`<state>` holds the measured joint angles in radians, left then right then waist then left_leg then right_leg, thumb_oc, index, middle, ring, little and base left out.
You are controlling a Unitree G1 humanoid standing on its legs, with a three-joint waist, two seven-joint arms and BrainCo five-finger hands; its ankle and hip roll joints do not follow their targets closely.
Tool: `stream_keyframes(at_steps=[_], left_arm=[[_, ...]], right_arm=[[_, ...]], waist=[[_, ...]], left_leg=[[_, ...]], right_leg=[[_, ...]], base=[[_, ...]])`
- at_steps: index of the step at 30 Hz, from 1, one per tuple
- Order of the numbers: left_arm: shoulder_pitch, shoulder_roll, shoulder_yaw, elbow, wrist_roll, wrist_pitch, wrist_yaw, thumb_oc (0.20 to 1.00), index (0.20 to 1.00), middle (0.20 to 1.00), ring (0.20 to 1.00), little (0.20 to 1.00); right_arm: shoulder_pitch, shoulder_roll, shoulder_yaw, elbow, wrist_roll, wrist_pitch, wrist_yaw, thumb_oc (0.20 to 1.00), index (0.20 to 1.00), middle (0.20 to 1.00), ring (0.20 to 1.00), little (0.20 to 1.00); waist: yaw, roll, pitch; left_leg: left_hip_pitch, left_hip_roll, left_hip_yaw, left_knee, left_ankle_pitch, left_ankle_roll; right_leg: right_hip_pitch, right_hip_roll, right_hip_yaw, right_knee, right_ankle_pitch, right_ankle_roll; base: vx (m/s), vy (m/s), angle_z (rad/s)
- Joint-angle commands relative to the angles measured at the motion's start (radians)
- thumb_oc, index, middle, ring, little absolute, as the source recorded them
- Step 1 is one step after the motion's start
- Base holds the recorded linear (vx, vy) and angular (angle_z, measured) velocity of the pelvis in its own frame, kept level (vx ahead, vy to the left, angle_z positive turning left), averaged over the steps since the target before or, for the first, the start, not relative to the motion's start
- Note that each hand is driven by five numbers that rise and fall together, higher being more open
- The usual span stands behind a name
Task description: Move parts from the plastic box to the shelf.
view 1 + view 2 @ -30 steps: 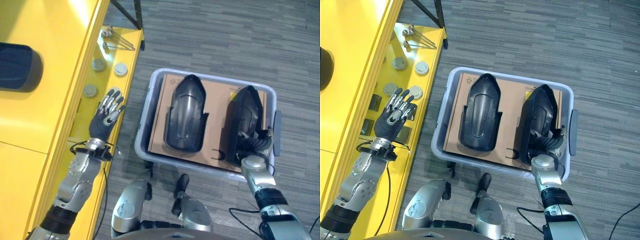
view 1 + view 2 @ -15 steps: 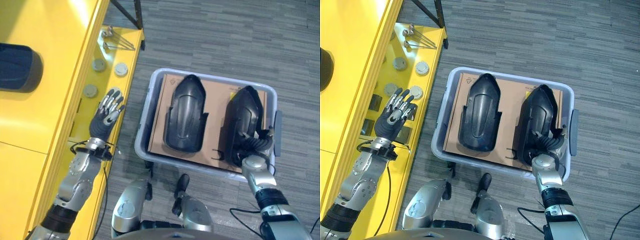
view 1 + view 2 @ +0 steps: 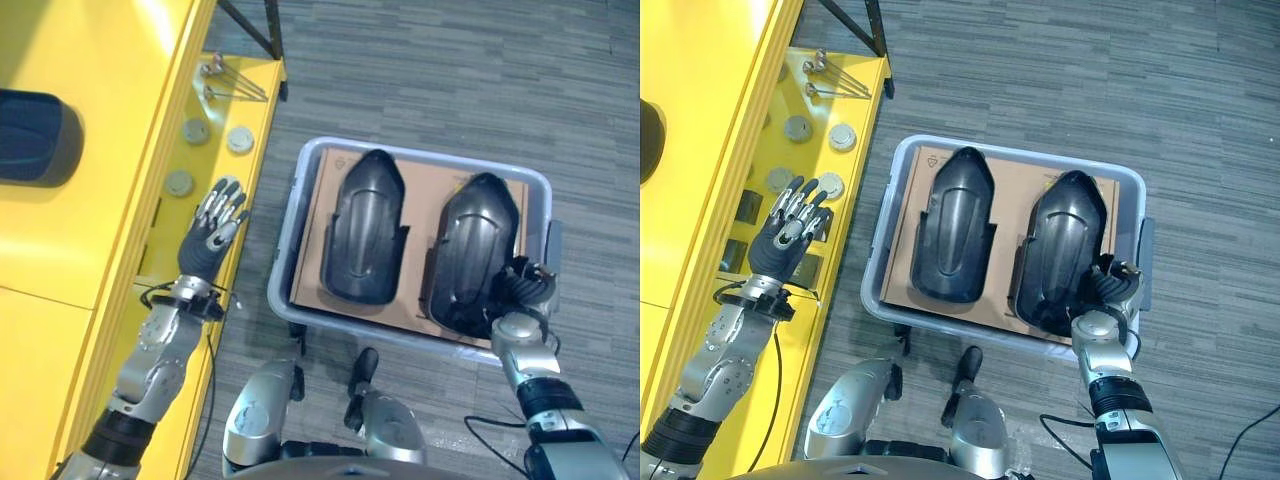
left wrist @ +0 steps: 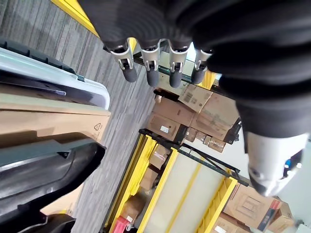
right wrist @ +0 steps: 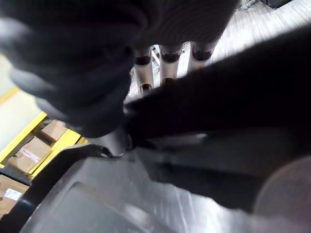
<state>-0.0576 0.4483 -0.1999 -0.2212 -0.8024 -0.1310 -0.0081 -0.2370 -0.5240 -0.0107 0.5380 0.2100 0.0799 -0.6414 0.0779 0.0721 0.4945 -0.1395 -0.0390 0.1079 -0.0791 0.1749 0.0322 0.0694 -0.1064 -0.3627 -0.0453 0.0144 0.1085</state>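
The right hand (image 3: 1102,292) had its fingers curled round the near edge of the right-hand dark part (image 3: 1060,250) inside the grey plastic box (image 3: 876,262). A second part (image 3: 950,240) lay just beside it. The left hand (image 3: 790,232) hung open, fingers straight, over the yellow shelf (image 3: 710,120).

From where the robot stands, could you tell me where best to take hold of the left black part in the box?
Probably the black part by its wide notched end nearest the robot, reaching over the box wall from the near side; it lies flat, and the raised rim offers an edge to grip.
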Motion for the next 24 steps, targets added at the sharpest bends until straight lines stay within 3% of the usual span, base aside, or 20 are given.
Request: stream_keyframes(at_steps=[1, 13, 21, 24], left_arm=[[-0.026, -0.039, 0.019, -0.043, 0.002, -0.069, -0.015, 1.000, 1.000, 1.000, 1.000, 1.000], [-0.019, -0.037, 0.027, -0.051, -0.001, -0.061, -0.025, 1.000, 1.000, 1.000, 1.000, 1.000], [0.011, -0.031, 0.032, -0.072, 0.001, -0.061, -0.041, 1.000, 1.000, 1.000, 1.000, 1.000], [0.042, -0.018, 0.056, -0.088, -0.010, -0.020, -0.016, 1.000, 1.000, 1.000, 1.000, 1.000]], right_arm=[[0.017, 0.053, 0.089, 0.011, 0.041, -0.014, 0.034, 0.200, 0.200, 0.200, 0.200, 0.200], [0.022, 0.043, 0.086, -0.024, 0.024, -0.028, 0.018, 0.200, 0.200, 0.200, 0.200, 0.200], [0.045, 0.036, 0.044, -0.146, 0.046, -0.151, -0.056, 0.200, 0.200, 0.200, 0.200, 0.200], [0.062, 0.015, 0.007, -0.352, 0.001, -0.186, -0.073, 0.200, 0.200, 0.200, 0.200, 0.200]], waist=[[0.015, 0.005, 0.024], [0.013, 0.001, 0.007], [0.008, -0.002, -0.040], [-0.003, -0.004, -0.101]], left_leg=[[0.075, 0.043, 0.024, 0.064, -0.154, -0.032], [0.094, 0.045, 0.027, 0.050, -0.152, -0.032], [0.140, 0.050, 0.028, 0.022, -0.147, -0.034], [0.193, 0.054, 0.037, 0.000, -0.150, -0.036]], right_leg=[[-0.108, -0.065, 0.010, 0.056, 0.041, 0.016], [-0.097, -0.062, 0.007, 0.049, 0.044, 0.018], [-0.052, -0.052, -0.004, 0.022, 0.049, 0.019], [-0.001, -0.043, -0.012, -0.010, 0.049, 0.021]], base=[[0.00, 0.000, 0.00], [0.00, 0.000, 0.00], [0.01, 0.000, 0.00], [0.08, 0.018, -0.04]])
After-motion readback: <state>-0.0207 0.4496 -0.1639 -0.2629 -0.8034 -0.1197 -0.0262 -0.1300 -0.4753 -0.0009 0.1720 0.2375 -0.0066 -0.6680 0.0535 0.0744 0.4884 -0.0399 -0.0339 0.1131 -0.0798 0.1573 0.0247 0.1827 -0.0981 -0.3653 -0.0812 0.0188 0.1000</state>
